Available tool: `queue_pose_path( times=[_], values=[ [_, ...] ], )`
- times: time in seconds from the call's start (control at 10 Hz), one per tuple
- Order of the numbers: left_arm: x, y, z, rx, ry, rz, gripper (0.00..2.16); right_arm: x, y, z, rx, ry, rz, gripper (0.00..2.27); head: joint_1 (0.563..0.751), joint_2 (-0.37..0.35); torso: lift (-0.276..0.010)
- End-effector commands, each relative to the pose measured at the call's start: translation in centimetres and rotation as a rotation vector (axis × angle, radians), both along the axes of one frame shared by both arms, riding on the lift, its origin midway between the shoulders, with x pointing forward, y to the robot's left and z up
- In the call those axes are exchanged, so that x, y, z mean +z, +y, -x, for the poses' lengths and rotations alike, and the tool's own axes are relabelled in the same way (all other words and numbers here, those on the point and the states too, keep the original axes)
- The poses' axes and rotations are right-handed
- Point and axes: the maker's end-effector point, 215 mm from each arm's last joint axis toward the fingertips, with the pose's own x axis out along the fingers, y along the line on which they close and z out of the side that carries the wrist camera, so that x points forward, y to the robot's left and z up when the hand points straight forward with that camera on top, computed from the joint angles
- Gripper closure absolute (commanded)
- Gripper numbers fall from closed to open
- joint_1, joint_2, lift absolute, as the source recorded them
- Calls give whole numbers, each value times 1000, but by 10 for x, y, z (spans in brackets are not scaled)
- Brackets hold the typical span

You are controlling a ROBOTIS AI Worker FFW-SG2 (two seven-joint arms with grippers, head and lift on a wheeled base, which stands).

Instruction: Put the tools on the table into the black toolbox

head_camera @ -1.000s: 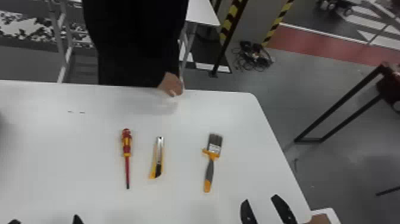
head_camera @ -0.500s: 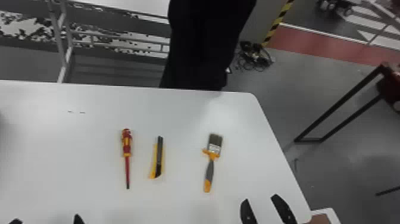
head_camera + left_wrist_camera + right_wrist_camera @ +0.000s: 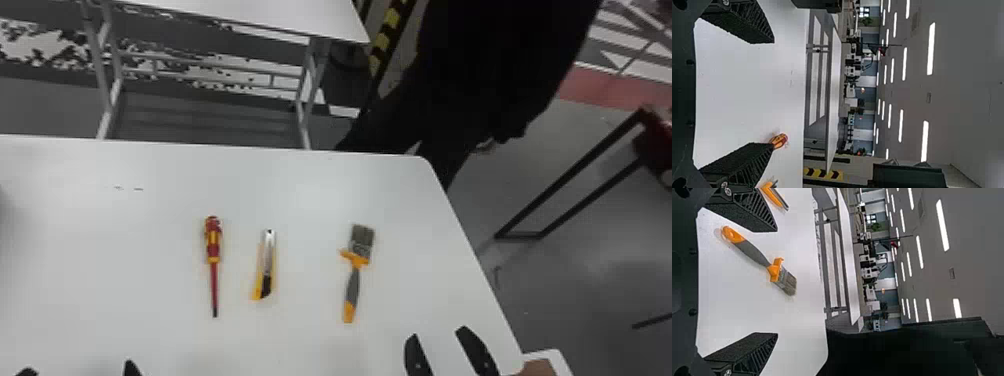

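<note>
Left end effector (image 3: 78,366), with its two flat black fingers, stands wide and holds nothing at the near edge of the head view. Up ahead of it and to its right, the red-and-yellow screwdriver with the slim red shaft (image 3: 213,245) lies on the white, smooth-topped counter (image 3: 125,260), handle away from the robot. To suit its length, I would lower the fingers astride the thick handle, closing on the middle so that the tip does not swing.

Next to the right is the yellow utility knife with a silver metal face and black end (image 3: 266,270), lying flat. It looks thin, so the fingertips should come down almost to the counter before closing, without pressing into it.

Farther right lies the paintbrush with grey bristles and a grey-and-orange handle (image 3: 352,280), a little slanted, bristles away. Last comes the right end effector (image 3: 438,332), also wide and empty, near the brush's handle end.

Reaching the first tool seems to be the step in hand. For the brush, turn the right wrist to match the slant, straddle the grey grip, close squarely, then lift straight up towards the black toolbox.
</note>
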Motion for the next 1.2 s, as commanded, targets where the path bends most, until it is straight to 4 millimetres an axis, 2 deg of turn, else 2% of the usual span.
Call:
queue_pose_path(
  times=[0.0,0.8,0.9,1.0,1.1],
  values=[
    [0,0,0,-1,-1,1,49,0,0,0,0,0,0,60,695,-350,-75],
    [-2,0,1,0,3,0,49,4,-4,3,-8,-14,-6,60,695,-350,-75],
    [-2,0,1,0,5,0,49,11,-6,4,-13,-38,-1,63,695,-350,-75],
    [-2,1,1,1,5,1,49,38,-10,10,-21,-140,28,63,695,-350,-75],
    [-3,2,1,4,6,3,49,54,-12,14,-30,-192,49,66,695,-350,-75]
  ],
)
